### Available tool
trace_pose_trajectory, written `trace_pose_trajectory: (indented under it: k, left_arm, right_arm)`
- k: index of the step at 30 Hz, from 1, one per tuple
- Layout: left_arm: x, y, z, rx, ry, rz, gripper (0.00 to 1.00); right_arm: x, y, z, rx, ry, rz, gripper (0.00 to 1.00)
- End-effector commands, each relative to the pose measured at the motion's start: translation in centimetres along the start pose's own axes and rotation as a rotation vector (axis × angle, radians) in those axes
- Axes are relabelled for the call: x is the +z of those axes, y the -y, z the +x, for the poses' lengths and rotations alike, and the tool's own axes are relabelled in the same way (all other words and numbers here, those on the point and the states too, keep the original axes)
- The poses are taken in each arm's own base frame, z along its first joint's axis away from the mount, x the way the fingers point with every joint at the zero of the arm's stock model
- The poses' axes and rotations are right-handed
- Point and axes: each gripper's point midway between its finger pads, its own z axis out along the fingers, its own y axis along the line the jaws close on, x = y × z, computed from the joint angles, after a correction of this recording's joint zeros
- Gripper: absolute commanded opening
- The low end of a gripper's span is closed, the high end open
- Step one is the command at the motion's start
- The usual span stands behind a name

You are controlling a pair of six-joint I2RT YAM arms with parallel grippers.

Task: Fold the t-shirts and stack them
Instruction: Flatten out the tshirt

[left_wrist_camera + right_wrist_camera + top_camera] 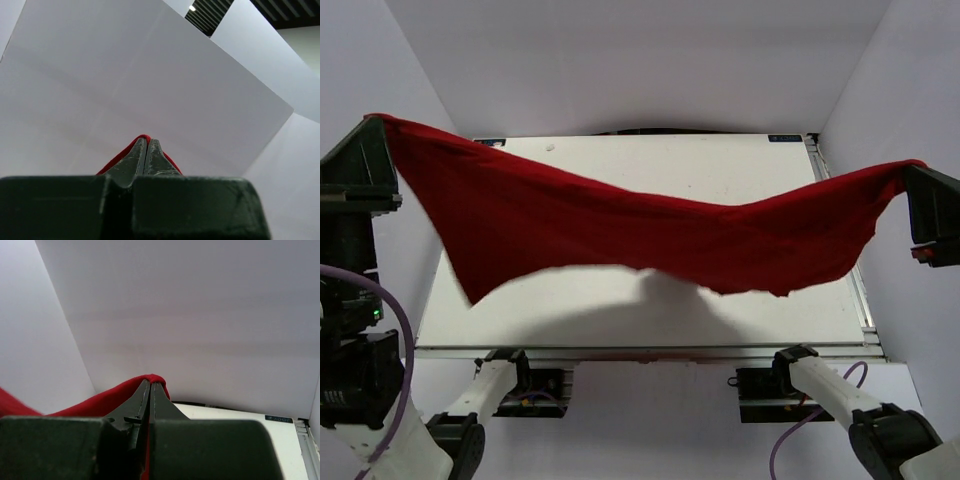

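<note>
The red t-shirt [620,230] hangs stretched in the air across the whole table, sagging in the middle, its lower edge loose above the white table top [650,160]. My left gripper [378,122] is shut on its left end, raised high at the far left. My right gripper [912,170] is shut on its right end at the far right. In the left wrist view the closed fingertips [146,141] pinch a red fold [116,159]. In the right wrist view the closed fingertips [151,383] pinch red cloth [100,401] that trails off to the left.
White walls enclose the table on the left, back and right. The table's metal front rail [650,351] runs just ahead of both arm bases. A metal rail [860,290] lines the right edge. Purple cables hang by both arms.
</note>
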Motion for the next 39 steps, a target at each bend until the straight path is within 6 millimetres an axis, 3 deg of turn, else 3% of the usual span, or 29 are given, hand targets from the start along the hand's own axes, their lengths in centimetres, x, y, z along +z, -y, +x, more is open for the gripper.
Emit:
trace_pose_trajectory:
  k: [1, 4, 8, 9, 11, 12, 17, 19, 20, 21, 22, 23, 24, 25, 26, 28, 29, 30, 32, 33, 34, 35, 36, 37, 38, 39]
  left_arm:
    - [2.8, -2.4, 3.5, 0.056, -0.103, -0.078, 0.00]
    - [4.5, -3.4, 5.3, 0.068, -0.134, -0.093, 0.00]
    - [6.7, -6.1, 9.7, 0.087, -0.206, -0.131, 0.00]
    - [7.4, -7.6, 12.1, 0.095, -0.254, -0.157, 0.00]
    - [8.3, -8.9, 14.2, 0.106, -0.278, -0.168, 0.00]
    - [9.0, -10.6, 16.7, 0.112, -0.316, -0.190, 0.00]
    - [11.5, -15.3, 23.7, 0.141, -0.420, -0.252, 0.00]
    - [12.6, -16.2, 25.3, 0.145, -0.428, -0.252, 0.00]
    - [13.5, -17.6, 27.3, 0.153, -0.457, -0.276, 0.00]
    - [14.7, -17.2, 27.0, 0.154, -0.442, -0.263, 0.00]
    - [15.5, -17.4, 27.4, 0.158, -0.447, -0.264, 0.00]
    - [16.6, -18.6, 29.4, 0.164, -0.479, -0.279, 0.00]
    - [17.3, -18.7, 29.9, 0.164, -0.491, -0.276, 0.00]
    - [19.0, -17.0, 28.1, 0.158, -0.446, -0.239, 0.00]
    - [20.0, -17.8, 29.5, 0.159, -0.468, -0.246, 0.00]
    - [21.4, -16.6, 28.7, 0.152, -0.456, -0.223, 0.00]
    - [22.8, -13.9, 25.3, 0.141, -0.384, -0.168, 0.00]
    - [23.3, -14.1, 25.9, 0.142, -0.402, -0.177, 0.00]
    - [23.9, -11.5, 22.6, 0.133, -0.342, -0.124, 0.00]
    - [23.4, -10.7, 21.5, 0.130, -0.327, -0.113, 0.00]
    - [22.7, -11.9, 23.2, 0.131, -0.371, -0.138, 0.00]
    - [22.3, -11.8, 22.9, 0.129, -0.352, -0.126, 0.00]
    - [20.6, -10.4, 20.5, 0.126, -0.315, -0.105, 0.00]
    - [19.7, -11.0, 20.7, 0.133, -0.316, -0.127, 0.00]
    - [18.2, -13.4, 23.3, 0.148, -0.377, -0.181, 0.00]
    - [17.0, -14.3, 23.6, 0.170, -0.396, -0.207, 0.00]
  right_arm:
    - [4.0, 0.5, 1.8, -0.017, -0.054, -0.006, 0.00]
    - [6.0, 0.5, 2.7, -0.017, -0.073, -0.019, 0.00]
    - [9.9, 1.7, 7.7, -0.017, -0.193, -0.013, 0.00]
    - [11.0, 2.0, 9.1, -0.017, -0.226, -0.014, 0.00]
    - [12.8, 2.5, 10.9, -0.026, -0.242, -0.015, 0.00]
    - [13.7, 3.3, 13.3, -0.028, -0.289, 0.001, 0.00]
    - [18.5, 5.9, 19.3, -0.064, -0.382, 0.051, 0.00]
    - [20.3, 6.6, 19.8, -0.086, -0.364, 0.064, 0.00]
    - [21.8, 7.1, 21.5, -0.091, -0.394, 0.068, 0.00]
    - [22.9, 7.2, 19.7, -0.115, -0.348, 0.077, 0.00]
    - [23.8, 7.6, 19.3, -0.127, -0.338, 0.096, 0.00]
    - [25.8, 8.3, 20.9, -0.134, -0.363, 0.103, 0.00]
    - [26.6, 8.4, 20.5, -0.147, -0.360, 0.108, 0.00]
    - [27.3, 7.5, 16.2, -0.156, -0.253, 0.095, 0.00]
    - [28.7, 7.9, 16.7, -0.161, -0.248, 0.102, 0.00]
    - [29.4, 7.3, 13.5, -0.178, -0.135, 0.090, 0.00]
    - [29.0, 7.1, 12.1, -0.184, -0.096, 0.089, 0.00]
    - [28.7, 6.9, 11.0, -0.190, -0.062, 0.088, 0.00]
    - [27.5, 6.2, 8.2, -0.205, 0.007, 0.077, 0.00]
    - [27.1, 6.2, 7.8, -0.205, 0.011, 0.080, 0.00]
    - [26.4, 6.2, 8.2, -0.204, -0.007, 0.084, 0.00]
    - [26.2, 6.4, 9.1, -0.203, -0.031, 0.087, 0.00]
    - [26.1, 6.6, 10.2, -0.205, -0.061, 0.086, 0.00]
    - [25.4, 6.5, 10.7, -0.201, -0.081, 0.082, 0.00]
    - [25.4, 7.1, 14.1, -0.191, -0.162, 0.082, 0.00]
    - [24.9, 6.8, 15.3, -0.178, -0.189, 0.060, 0.00]
